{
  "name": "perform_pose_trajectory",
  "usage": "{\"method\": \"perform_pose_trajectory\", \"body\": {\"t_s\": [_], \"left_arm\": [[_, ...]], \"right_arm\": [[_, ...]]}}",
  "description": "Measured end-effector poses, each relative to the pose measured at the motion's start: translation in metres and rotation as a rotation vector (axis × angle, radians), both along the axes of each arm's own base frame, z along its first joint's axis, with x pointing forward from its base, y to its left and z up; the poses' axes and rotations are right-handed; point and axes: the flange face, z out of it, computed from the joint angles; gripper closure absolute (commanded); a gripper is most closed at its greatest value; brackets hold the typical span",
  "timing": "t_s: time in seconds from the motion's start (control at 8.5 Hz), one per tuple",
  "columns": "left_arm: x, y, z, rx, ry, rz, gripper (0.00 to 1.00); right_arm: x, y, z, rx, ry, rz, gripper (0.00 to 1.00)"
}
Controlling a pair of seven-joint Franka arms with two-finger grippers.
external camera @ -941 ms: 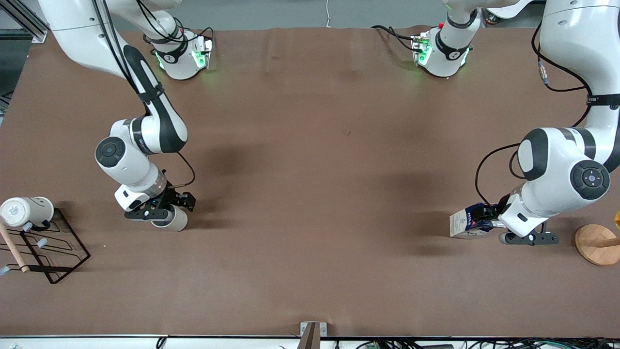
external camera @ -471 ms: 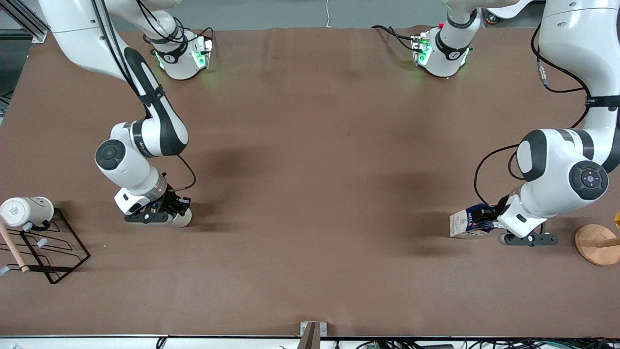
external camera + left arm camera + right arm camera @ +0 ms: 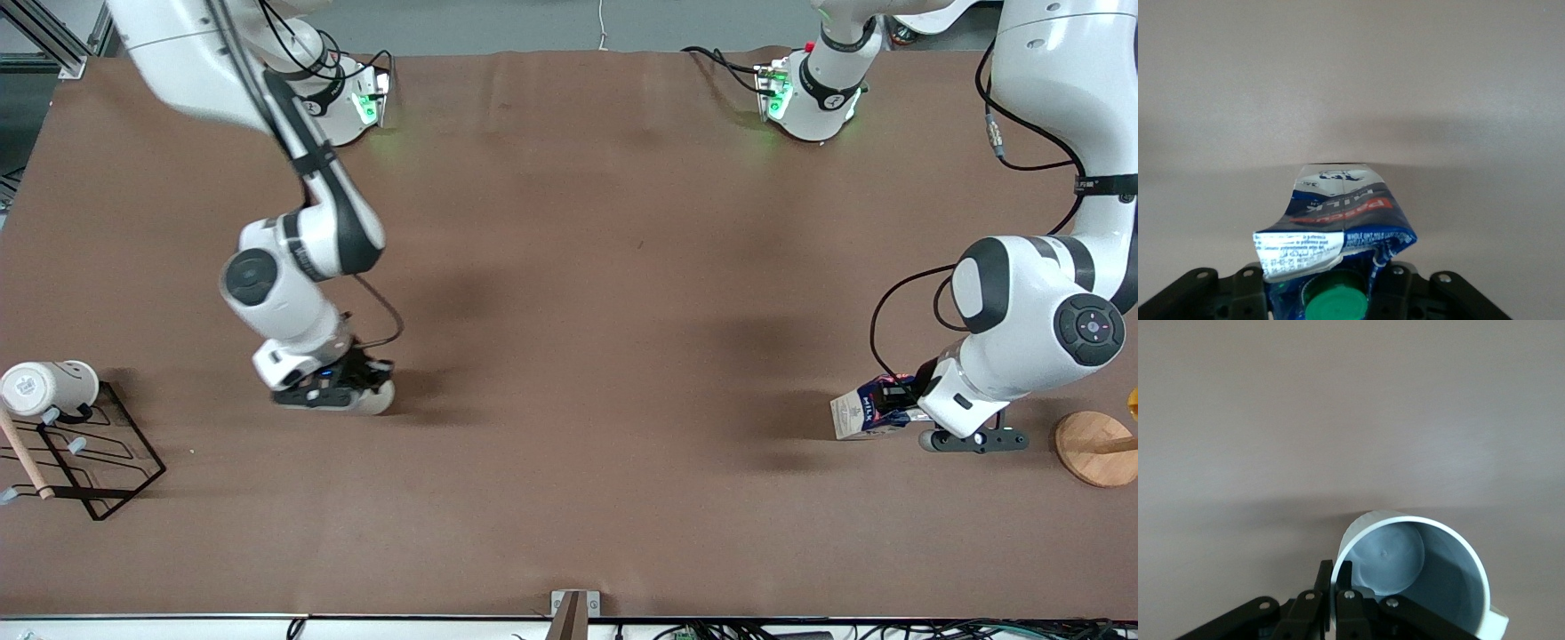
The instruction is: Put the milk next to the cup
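Note:
The milk (image 3: pixel 859 418), a dark blue and white carton with a green cap (image 3: pixel 1335 304), is tilted and low over the table at the left arm's end. My left gripper (image 3: pixel 900 402) is closing on its gabled top; in the left wrist view the gripper (image 3: pixel 1331 293) has a finger on each side of the carton (image 3: pixel 1341 213). The cup (image 3: pixel 377 400), beige-grey with a grey inside (image 3: pixel 1418 577), is low over the table toward the right arm's end. My right gripper (image 3: pixel 348 389) is shut on its rim, one finger inside and one outside, in the right wrist view (image 3: pixel 1336 577).
A cream-white mug (image 3: pixel 46 388) lies on a black wire rack (image 3: pixel 98 462) with a wooden stick (image 3: pixel 22 455) at the right arm's end. A round wooden base (image 3: pixel 1099 448) stands at the left arm's end, beside my left gripper. A metal bracket (image 3: pixel 569 610) sits at the front edge.
My right arm has carried the cup toward the left arm's end of the table. My left gripper and the milk have shifted only slightly.

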Motion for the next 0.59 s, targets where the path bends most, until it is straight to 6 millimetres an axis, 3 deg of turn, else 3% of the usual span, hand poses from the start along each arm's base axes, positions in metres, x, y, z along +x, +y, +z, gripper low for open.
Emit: {"method": "perform_pose_trajectory", "body": {"t_s": [0.24, 0.47, 0.59], "left_arm": [[0.002, 0.000, 0.009, -0.001, -0.015, 0.000, 0.56], [0.002, -0.002, 0.026, -0.002, -0.042, -0.002, 0.56], [0.001, -0.008, 0.038, -0.007, -0.057, -0.009, 0.56]], "right_arm": [[-0.052, 0.121, 0.016, 0.033, -0.021, 0.093, 1.00], [-0.068, 0.176, 0.032, 0.059, -0.051, 0.157, 1.00], [-0.075, 0.201, 0.028, 0.055, -0.047, 0.177, 1.00]]}}
